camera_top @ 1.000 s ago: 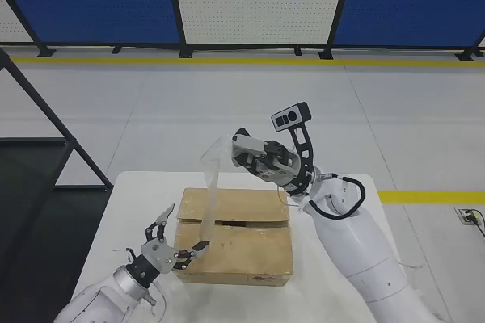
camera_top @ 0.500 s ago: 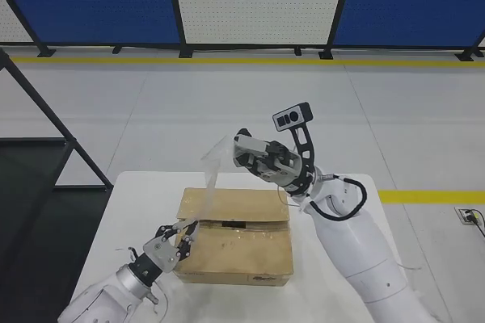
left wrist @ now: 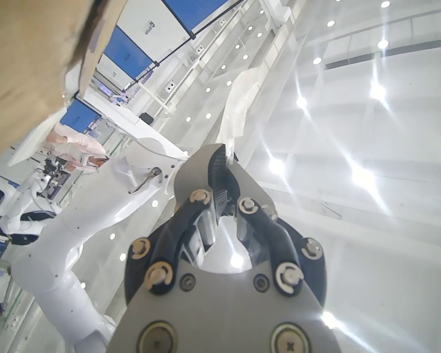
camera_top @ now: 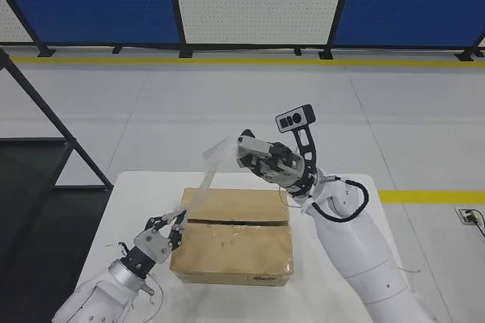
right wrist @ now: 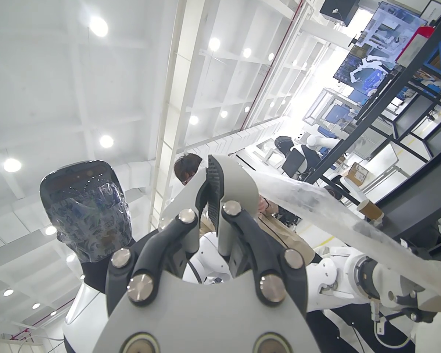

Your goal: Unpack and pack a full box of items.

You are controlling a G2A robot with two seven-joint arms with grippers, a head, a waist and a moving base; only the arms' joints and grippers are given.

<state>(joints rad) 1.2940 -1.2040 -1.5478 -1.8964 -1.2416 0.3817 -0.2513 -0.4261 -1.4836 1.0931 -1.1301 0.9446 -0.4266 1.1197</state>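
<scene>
A brown corrugated cardboard box [camera_top: 234, 242] sits in the lower middle of the top view on a smooth white table [camera_top: 137, 194]. It is a flat-topped rectangle, its two top flaps folded down and meeting along a thin dark seam across the lid. The nearer flap looks slightly glossy.

A clear, crinkled tape strip [camera_top: 212, 165] rises from the box's upper left corner toward the frame's centre. It is narrow and ribbon-like, twisted along its length and whitish where it bunches.

The right gripper [camera_top: 244, 147] hangs above the box's far edge, just above centre frame. In its wrist view the right gripper [right wrist: 211, 170] has its ribbed black pads pressed together on the upper end of the strip [right wrist: 316, 200], which runs off as a frosted, wrinkled band to the lower right.

The left gripper [camera_top: 178, 222] lies at the lower left, just beside the box's left edge. In its wrist view the left gripper [left wrist: 220, 156] has its grey metal fingers closed, pinching the other end of the film [left wrist: 239, 104], which curls upward from the tips. The box's rough, fibrous corner [left wrist: 22, 38] takes up the upper left there
</scene>
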